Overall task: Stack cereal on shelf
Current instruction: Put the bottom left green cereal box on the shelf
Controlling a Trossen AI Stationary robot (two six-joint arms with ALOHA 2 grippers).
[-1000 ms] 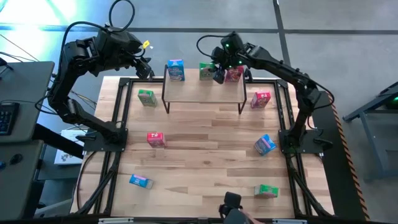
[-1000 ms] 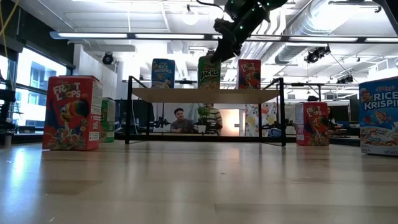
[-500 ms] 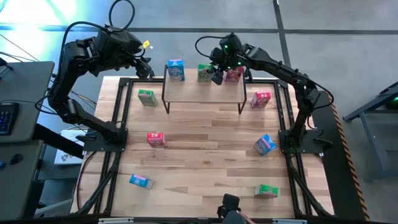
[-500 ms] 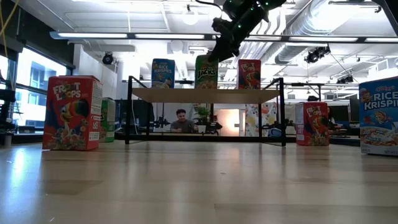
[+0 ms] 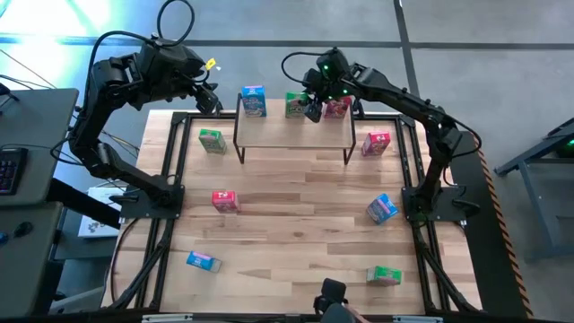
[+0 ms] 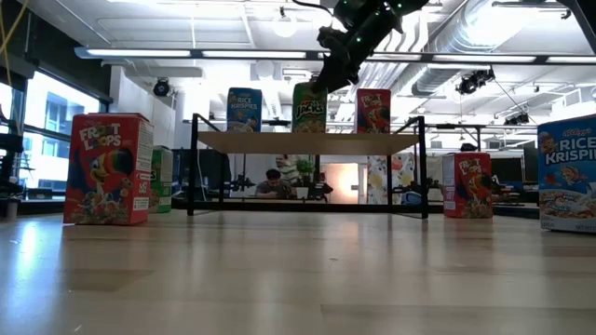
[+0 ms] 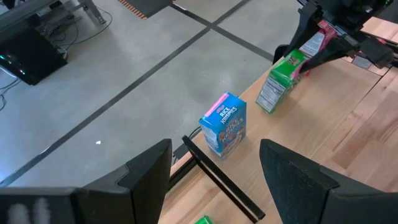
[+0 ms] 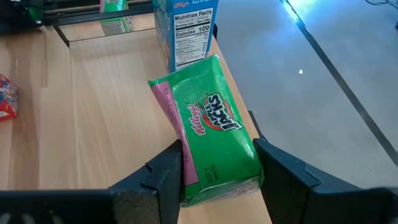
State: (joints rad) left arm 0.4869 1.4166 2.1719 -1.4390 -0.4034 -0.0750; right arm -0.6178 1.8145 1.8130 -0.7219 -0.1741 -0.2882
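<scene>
The shelf [image 5: 293,131] stands at the far end of the tabletop [image 5: 296,224], and three boxes stand along its back edge: a blue box [image 5: 254,101] toward the left arm's side, a green box [image 5: 296,105] in the middle, and a pink-red box [image 5: 338,108] on the right arm's side. The right pincer [image 5: 311,107] is clamped on the green box, its fingers [image 8: 163,174] pressed against the box's two sides; seen level across the tabletop, that box [image 6: 308,107] leans a little and I cannot tell whether its base rests fully on the plank. The left pincer [image 5: 212,100] hangs just off the shelf's left end, fingers apart and holding nothing, with the blue box near it. Six more boxes are spread over the tabletop: a green one [image 5: 212,140] beside the shelf's left legs, a pink-red one [image 5: 376,144] beside its right legs, another pink-red one [image 5: 224,200] toward the middle left, a blue one [image 5: 382,208] on the right, and a blue [image 5: 203,261] and a green [image 5: 384,274] near the front edge. From table height, the green box at the left is partly hidden behind a pink-red one, and a person [image 6: 274,183] shows dimly in the room beyond.
</scene>
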